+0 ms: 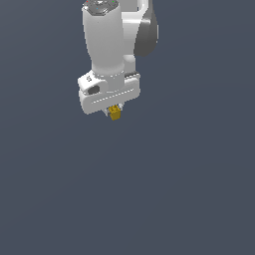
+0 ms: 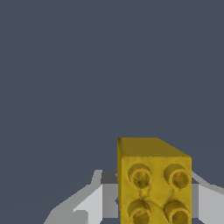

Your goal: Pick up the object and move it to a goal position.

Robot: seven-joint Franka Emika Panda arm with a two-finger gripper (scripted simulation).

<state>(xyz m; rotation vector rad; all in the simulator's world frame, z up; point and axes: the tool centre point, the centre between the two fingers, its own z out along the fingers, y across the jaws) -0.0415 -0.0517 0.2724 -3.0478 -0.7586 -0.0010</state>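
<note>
Pinched mustard-yellow block (image 1: 115, 113) between jaws of gripper (image 1: 114, 111), studs facing wrist camera. Appeared lifted, no desk contact visible. Pick judged done; carry to goal left. No goal marker seen, so remaining travel unclear.
</note>
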